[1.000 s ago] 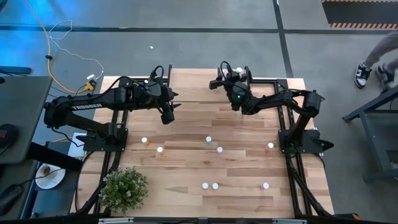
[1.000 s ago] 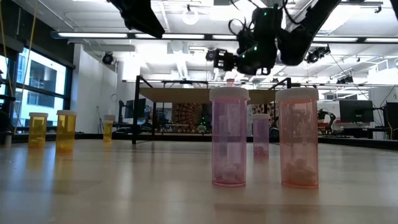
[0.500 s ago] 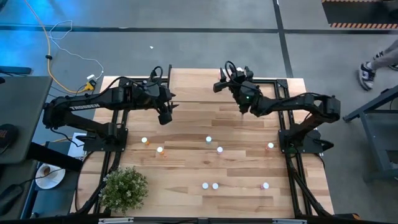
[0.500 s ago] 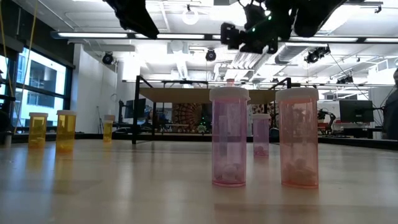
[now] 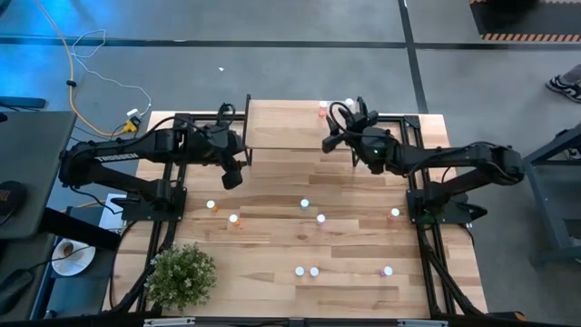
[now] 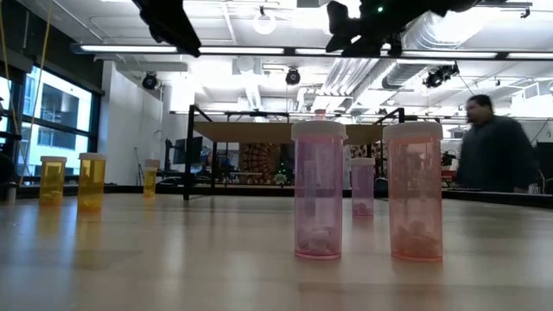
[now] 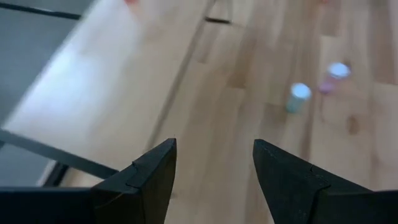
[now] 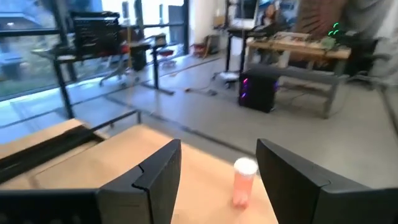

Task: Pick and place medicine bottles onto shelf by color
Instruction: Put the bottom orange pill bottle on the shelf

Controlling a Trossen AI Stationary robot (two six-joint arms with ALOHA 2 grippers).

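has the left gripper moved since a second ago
Yes. In the high view the left gripper has slid toward the picture's left and a little down, farther from the shelf edge and nearer the orange bottle on the table.

Tabletop [image 5: 345,245] is striped wood planks with a soft sheen. Shelf [image 5: 281,123] at 12 o'clock is paler, smooth wood on thin black metal legs. Bottles [image 6: 318,190] look like see-through glossy plastic with matt white caps. Arms [image 5: 136,154] are matt dark.
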